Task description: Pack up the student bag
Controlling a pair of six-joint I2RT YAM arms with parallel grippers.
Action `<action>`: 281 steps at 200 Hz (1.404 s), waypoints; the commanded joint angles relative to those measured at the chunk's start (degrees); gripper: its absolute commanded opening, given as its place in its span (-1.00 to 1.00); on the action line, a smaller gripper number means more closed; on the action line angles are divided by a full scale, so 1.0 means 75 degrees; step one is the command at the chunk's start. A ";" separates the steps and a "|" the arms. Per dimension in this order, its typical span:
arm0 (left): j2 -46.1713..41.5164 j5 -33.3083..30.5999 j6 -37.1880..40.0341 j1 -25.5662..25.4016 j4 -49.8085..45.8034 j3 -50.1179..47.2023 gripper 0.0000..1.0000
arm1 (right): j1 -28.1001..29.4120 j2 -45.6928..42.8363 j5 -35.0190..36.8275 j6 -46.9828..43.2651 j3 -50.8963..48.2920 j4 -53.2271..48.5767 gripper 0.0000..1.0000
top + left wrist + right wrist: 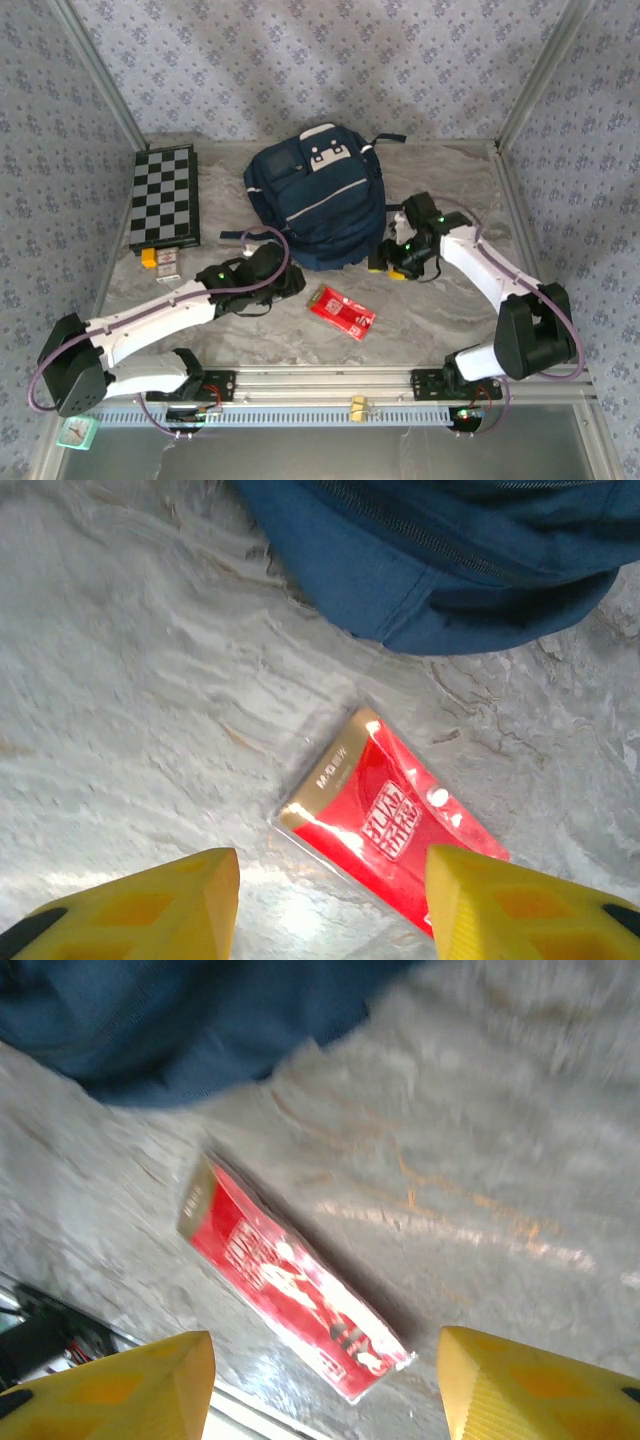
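The bag (315, 205) lies flat at the back middle of the table (240, 335) in the top view, its white patch toward the far wall. The left gripper (288, 283) is just off its near left corner and the right gripper (385, 262) just beside its near right corner. A red pack (342, 312) lies on the bare surface in front of the bag, between the two grippers. A chessboard (165, 195) sits to the bag's left. The table is pale marbled grey, with walls (320, 60) of blue-grey floral paper around it. From the left wrist, the bag's blue hem crosses the top. It is well apart from the yellow fingers (190, 890), which stand parted with nothing between them, and the pack lies on the table just ahead of them. The right wrist view is blurred. The bag is at its top left, the fingers (150, 1380) are likewise spread and empty, and the pack lies slantwise beyond them.
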 commanded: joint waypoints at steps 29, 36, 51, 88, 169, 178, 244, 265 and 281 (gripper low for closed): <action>0.0635 -0.0339 -0.2144 -0.0690 0.0605 -0.0057 -0.01 | 0.0898 -0.0175 0.0177 0.0625 -0.1060 0.1208 0.17; 0.0772 -0.0269 -0.2247 -0.0710 0.0634 -0.0026 -0.05 | 0.1006 -0.0158 0.0184 0.0721 -0.1189 0.1398 0.16; 0.1025 -0.0182 -0.2406 -0.0804 0.0841 -0.0033 -0.09 | 0.1213 -0.0049 0.0094 0.0812 -0.1427 0.1788 0.11; 0.1675 0.0003 -0.2559 -0.0922 0.0942 0.0215 -0.16 | 0.1443 0.0154 0.0477 0.0833 -0.1777 0.2104 0.09; 0.3020 0.0310 -0.2542 -0.0868 0.1327 0.0448 -0.51 | 0.1455 0.0586 0.0374 0.0509 -0.2097 0.2276 0.17; 0.3087 0.0323 -0.2580 -0.0870 0.1311 0.0415 -0.55 | 0.1414 0.0658 0.0491 0.0398 -0.2080 0.2159 0.18; 0.3297 0.0307 -0.2800 -0.0843 0.1217 0.0101 -0.68 | 0.1782 0.0739 -0.0989 0.0515 -0.2023 0.2726 0.15; 0.3315 0.0289 -0.2861 -0.0799 0.1175 -0.0018 -0.70 | 0.1753 0.0487 -0.1101 0.0545 -0.2045 0.2718 0.13; 0.3298 0.0283 -0.2957 -0.0796 0.1250 -0.0117 -0.72 | 0.1788 0.0408 -0.1527 0.0549 -0.2115 0.2889 0.11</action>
